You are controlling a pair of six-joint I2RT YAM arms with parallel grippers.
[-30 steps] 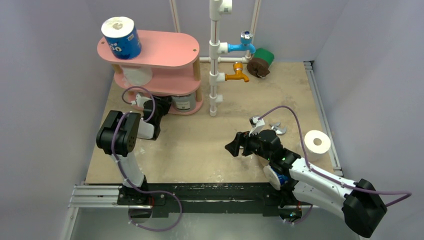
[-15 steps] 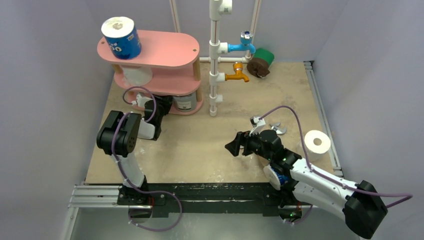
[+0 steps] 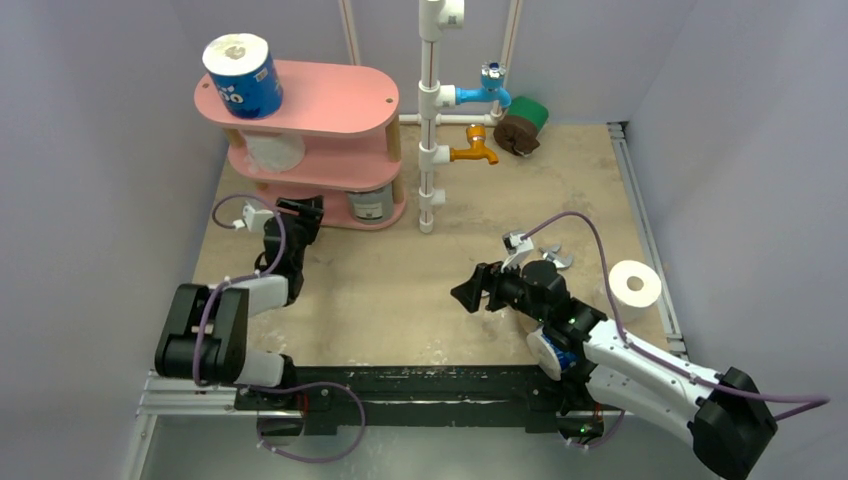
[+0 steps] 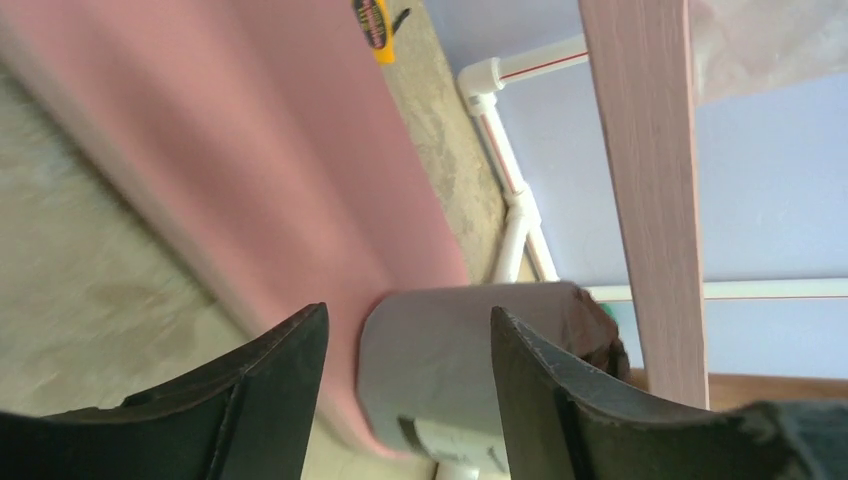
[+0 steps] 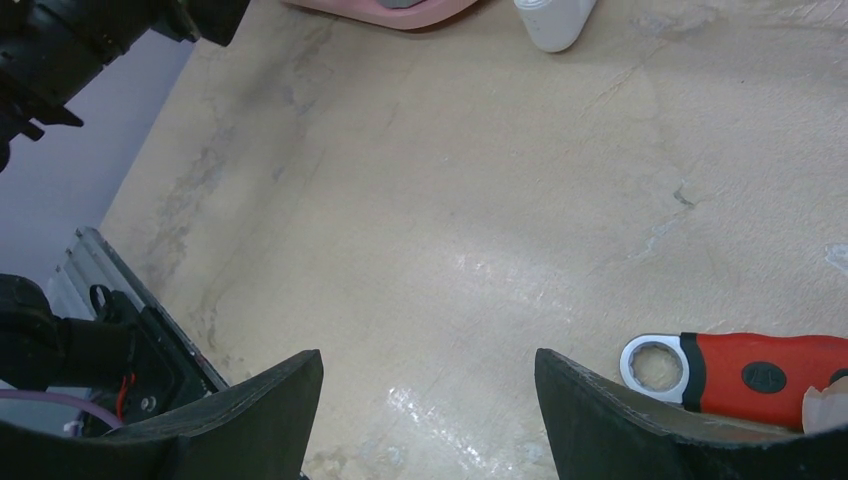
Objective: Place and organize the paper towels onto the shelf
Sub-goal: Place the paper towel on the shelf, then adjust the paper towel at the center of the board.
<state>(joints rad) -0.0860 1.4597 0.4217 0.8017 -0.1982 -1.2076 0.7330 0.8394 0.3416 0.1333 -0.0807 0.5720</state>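
The pink shelf stands at the far left. A blue printed paper towel is on its top board, a white one on the middle board and a grey one on the bottom board. My left gripper is open at the bottom board's left end. In the left wrist view the grey roll stands just ahead of the left gripper, untouched. My right gripper hangs open and empty over mid-table. Another white roll stands at the right edge; green and brown rolls lie at the back.
A white pipe frame with blue and orange taps rises right of the shelf. A red-handled wrench lies by my right gripper. A yellow tape measure lies beyond the shelf board. A wooden post stands close to the right of the left fingers.
My left gripper has opened wider and drawn slightly back from the grey roll, while the left arm folded down toward the near left. The right arm and the rolls have stayed put.
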